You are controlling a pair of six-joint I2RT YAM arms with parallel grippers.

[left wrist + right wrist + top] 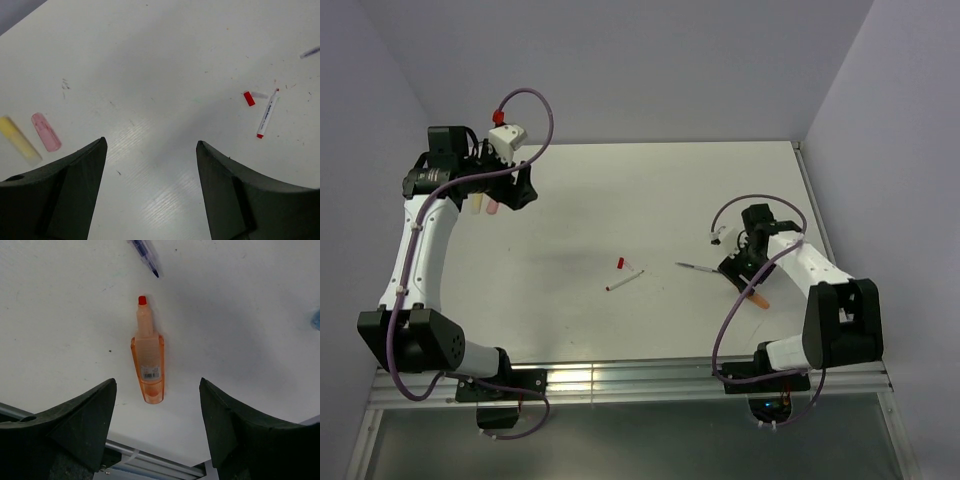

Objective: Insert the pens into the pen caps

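We see left end effector [151,141] released, nothing between fingers. Yellow pen [19,139] and pink pen [46,132] side by side on bench [620,190], left of it; red cap [248,98] near thin white pen [267,115], right. Right end effector [157,381] released above uncapped orange pen [148,360], lying flat, untouched; thin bluish pen [145,252] tip just beyond.

The left arm [415,240] reaches far forward along the left side, with its long link rising from the base and its wrist bent inward to the right. The left gripper [518,188] is tilted well off vertical, jaws spread wide. The right arm [815,268] is folded close to its base, forearm angled left. The right gripper [740,268] hangs low, its jaws also wide apart and gripping nothing.
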